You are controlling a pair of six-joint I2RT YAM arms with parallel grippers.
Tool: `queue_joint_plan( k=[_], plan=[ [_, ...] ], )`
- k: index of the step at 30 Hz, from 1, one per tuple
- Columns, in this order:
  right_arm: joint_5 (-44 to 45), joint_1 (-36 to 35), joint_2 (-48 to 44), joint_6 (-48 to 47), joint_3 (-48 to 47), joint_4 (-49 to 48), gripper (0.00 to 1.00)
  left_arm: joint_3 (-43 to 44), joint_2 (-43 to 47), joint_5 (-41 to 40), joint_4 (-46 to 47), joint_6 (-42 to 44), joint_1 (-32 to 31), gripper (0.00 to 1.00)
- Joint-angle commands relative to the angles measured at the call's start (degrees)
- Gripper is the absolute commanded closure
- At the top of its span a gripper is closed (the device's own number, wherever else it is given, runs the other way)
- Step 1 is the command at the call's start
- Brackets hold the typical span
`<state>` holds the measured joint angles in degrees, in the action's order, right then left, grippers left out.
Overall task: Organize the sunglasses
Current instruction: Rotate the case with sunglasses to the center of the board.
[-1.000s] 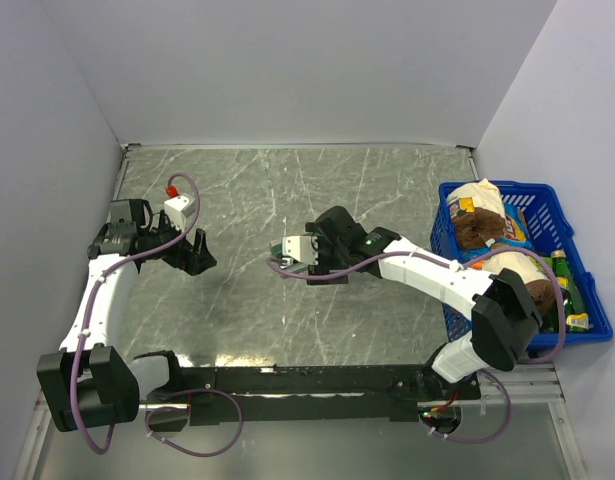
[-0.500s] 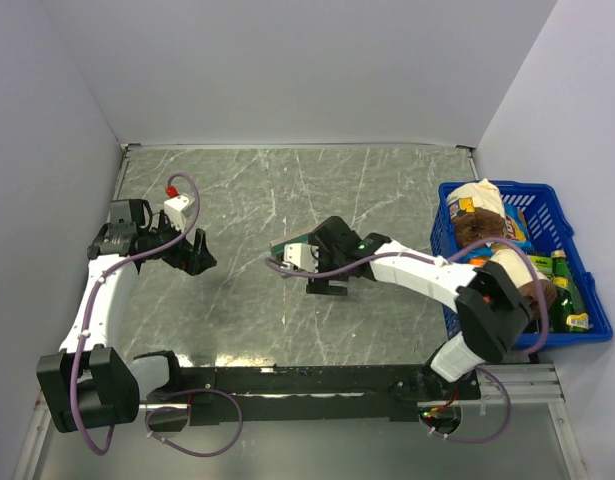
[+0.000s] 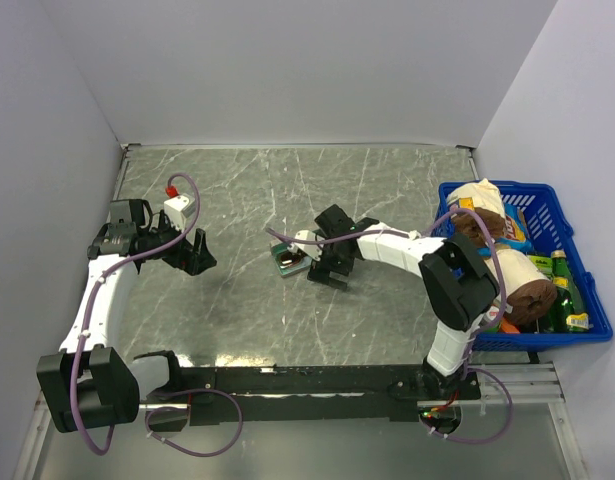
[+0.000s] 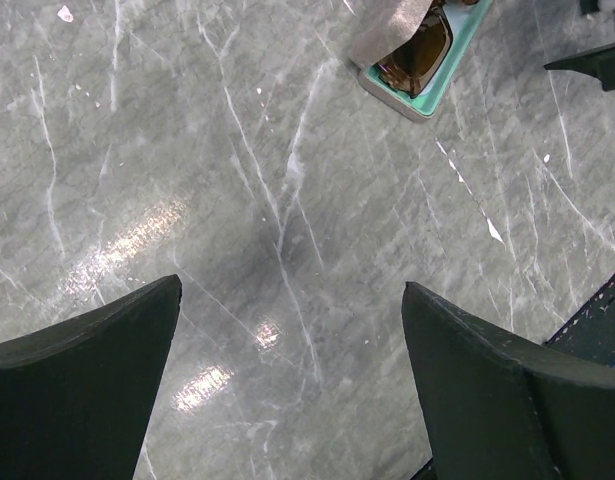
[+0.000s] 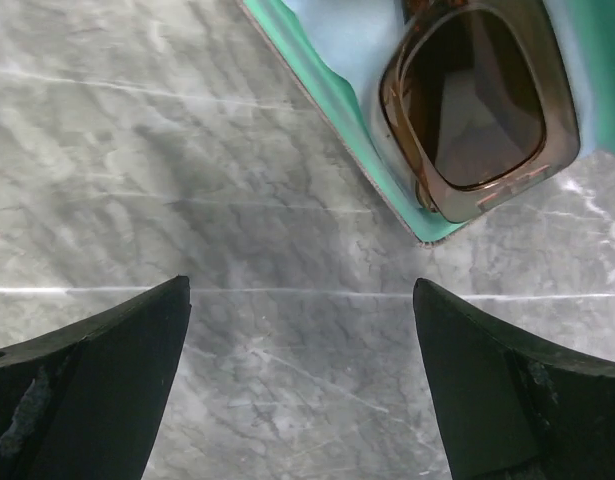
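Left gripper: jaws spread wide, pinching nothing, hovering over bare table. Close on the outer side of those jaws, the side wall, so little room that way. Ahead of them and off toward their right finger, well apart: the sunglasses, lying in an open case with a green inner rim. Grey-brown lid turned back over the far end, hiding part of the frame.

Right gripper: jaws spread just as wide, empty, low over the stone. Sunglasses just ahead of these jaws, nearer the right finger, not between the fingertips. Near corner of the case close to them but apart. Something pale blue under the lens, either cloth or lining; cannot tell which.

Judged mostly done: glasses already resting inside the case. Left to do, probably: shutting the lid, and perhaps squaring the case up.

Open stone all round the case, plenty of space for a sweep from either side. Far right, well apart from both pairs of jaws: a blue basket full of groceries at the table's edge, crowding the right arm's elbow rather than its fingers.
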<state>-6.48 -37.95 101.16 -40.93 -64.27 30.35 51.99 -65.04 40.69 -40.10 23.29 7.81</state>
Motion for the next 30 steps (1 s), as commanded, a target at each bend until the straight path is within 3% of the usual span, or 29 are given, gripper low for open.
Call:
queue_joint_plan(
  k=[1, 30],
  plan=[
    [-2.0, 1.4, 2.3, 2.7, -3.0, 3.1, 0.02, 0.7, 1.3, 1.3, 0.5, 1.0, 0.4, 0.04],
    [3.3, 4.1, 11.9, 6.1, -14.7, 1.4, 0.0, 0.4, 2.4, 1.8, 0.5, 1.5, 0.4, 0.03]
  ],
)
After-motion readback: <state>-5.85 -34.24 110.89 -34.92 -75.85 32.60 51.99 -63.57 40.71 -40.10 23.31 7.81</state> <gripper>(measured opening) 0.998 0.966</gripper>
